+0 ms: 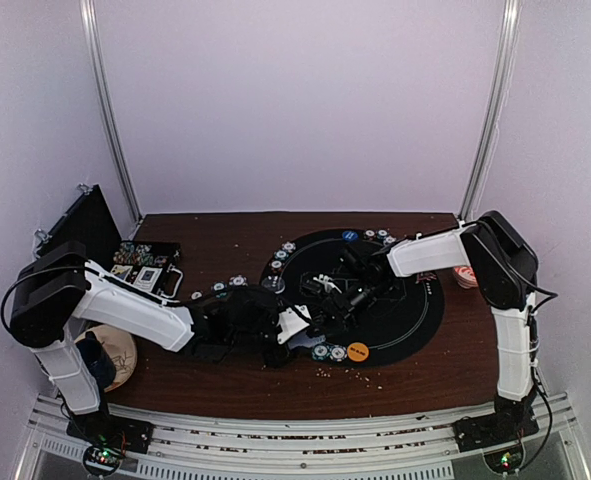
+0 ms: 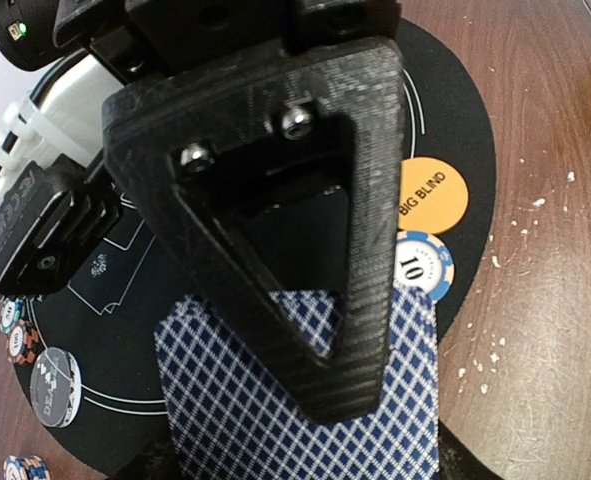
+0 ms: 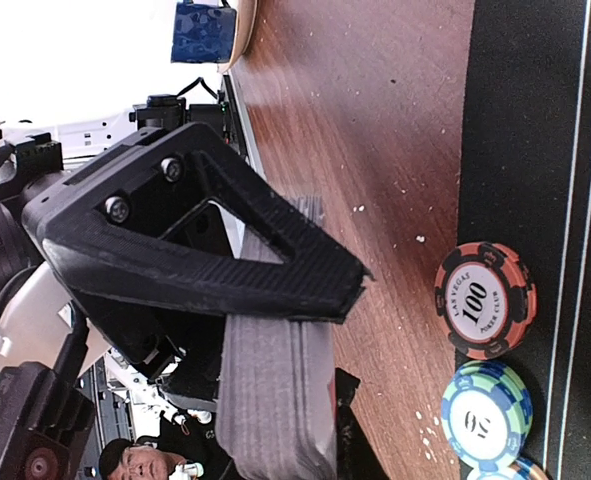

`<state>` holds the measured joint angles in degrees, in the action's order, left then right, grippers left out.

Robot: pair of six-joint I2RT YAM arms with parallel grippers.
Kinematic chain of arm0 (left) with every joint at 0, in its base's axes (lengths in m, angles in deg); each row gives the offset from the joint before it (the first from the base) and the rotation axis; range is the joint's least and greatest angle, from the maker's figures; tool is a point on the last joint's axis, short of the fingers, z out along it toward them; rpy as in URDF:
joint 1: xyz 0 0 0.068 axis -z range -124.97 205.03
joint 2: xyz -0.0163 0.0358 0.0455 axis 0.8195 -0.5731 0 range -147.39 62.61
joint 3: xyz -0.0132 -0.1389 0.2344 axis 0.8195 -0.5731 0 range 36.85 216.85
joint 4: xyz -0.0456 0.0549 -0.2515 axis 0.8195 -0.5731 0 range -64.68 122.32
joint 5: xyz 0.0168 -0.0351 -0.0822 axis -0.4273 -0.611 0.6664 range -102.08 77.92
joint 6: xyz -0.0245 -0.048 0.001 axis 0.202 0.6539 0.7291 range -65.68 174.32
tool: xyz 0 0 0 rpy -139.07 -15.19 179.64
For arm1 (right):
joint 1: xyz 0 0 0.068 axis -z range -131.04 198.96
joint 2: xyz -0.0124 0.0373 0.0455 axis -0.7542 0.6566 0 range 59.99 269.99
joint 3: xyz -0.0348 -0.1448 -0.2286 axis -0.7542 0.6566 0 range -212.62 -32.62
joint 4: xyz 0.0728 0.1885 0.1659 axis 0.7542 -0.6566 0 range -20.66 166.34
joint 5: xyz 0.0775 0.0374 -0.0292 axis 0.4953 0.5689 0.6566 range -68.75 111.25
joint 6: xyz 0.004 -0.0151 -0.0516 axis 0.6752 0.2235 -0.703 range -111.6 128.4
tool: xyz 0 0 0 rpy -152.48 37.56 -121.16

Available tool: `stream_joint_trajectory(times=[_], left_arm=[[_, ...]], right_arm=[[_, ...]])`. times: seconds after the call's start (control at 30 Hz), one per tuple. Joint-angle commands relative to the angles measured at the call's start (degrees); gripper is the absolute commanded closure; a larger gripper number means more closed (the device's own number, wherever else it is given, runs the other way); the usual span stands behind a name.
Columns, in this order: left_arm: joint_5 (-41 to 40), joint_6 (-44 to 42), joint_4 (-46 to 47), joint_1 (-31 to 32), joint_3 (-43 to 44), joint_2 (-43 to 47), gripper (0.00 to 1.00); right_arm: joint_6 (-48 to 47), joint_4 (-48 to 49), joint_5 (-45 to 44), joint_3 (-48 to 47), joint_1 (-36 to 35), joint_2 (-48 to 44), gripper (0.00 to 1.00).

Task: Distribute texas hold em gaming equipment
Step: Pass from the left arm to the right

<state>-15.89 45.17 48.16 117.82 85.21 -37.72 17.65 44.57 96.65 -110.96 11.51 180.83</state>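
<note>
My right gripper (image 1: 340,295) hangs over the black mat (image 1: 415,310), shut on a thick deck of playing cards (image 3: 275,400) that shows edge-on in the right wrist view. My left gripper (image 1: 287,335) meets it from the left. The same deck, its blue-checked back showing, lies between the left gripper's (image 2: 355,430) narrowed jaws; I cannot tell whether they pinch it. An orange "big blind" disc (image 2: 430,195) and a "10" chip (image 2: 423,262) lie on the mat's near edge. Close to my right gripper (image 3: 315,340), a red "100" chip (image 3: 485,300) and a teal chip (image 3: 488,415) lie on the mat.
More chips (image 1: 220,287) curve along the mat's left rim, and a blue disc (image 1: 349,236) lies at its far edge. An open chip case (image 1: 145,262) stands at back left. A red-and-white bowl (image 1: 465,275) sits by the right arm. A round wooden dish (image 1: 115,355) lies at near left.
</note>
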Motion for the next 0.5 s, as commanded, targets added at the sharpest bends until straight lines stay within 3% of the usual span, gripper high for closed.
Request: stream_joint_trajectory(times=[0.0, 0.23, 0.37, 0.47], left_arm=[[0.8, -0.9, 1.0, -0.3, 1.3, -0.6, 0.41], [1.5, -1.0, 0.5, -0.3, 1.5, -0.7, 0.69], [2.7, -0.9, -0.2, -0.3, 1.9, -0.9, 0.8], [3.8, -0.6, -1.7, -0.3, 2.9, -1.4, 0.82]], right_arm=[[-0.3, 0.3, 2.1, 0.4, 0.3, 0.0, 1.0], [-0.6, 0.2, 1.4, 0.2, 0.4, 0.2, 1.0], [-1.7, -1.0, -0.1, -0.4, 0.9, 0.1, 0.9], [-1.9, -1.2, -1.4, -0.6, 1.2, -0.1, 0.82]])
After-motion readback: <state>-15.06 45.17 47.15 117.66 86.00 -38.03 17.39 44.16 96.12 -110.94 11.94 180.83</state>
